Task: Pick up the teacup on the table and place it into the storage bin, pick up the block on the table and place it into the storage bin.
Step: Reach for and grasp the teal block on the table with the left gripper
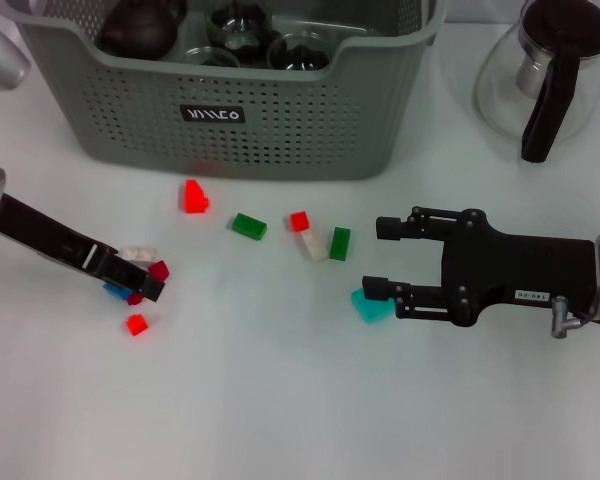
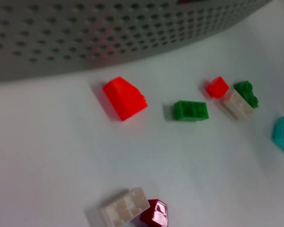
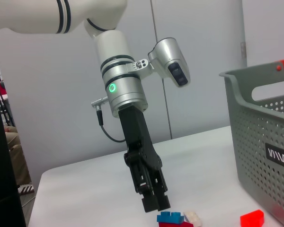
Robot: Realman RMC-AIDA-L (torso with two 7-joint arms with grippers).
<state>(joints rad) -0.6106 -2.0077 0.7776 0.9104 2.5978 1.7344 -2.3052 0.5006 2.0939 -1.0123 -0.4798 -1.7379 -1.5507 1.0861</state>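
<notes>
Meanwhile, right end effector (image 1: 378,258) spread beside teal block (image 1: 368,305); left end effector (image 1: 150,282), state unclear, among blocks.

Bright, soft shadows (left wrist blurred)

My left gripper (image 1: 148,282), a slim black two-finger claw on a black forearm link below a silver wrist, slants down low to the tabletop on my left, its fingers part open at the tip. My right gripper (image 1: 382,258), a broad black claw on a silver-cuffed wrist, lies level and reaches in from my right, its two fingers spread wide apart.
</notes>
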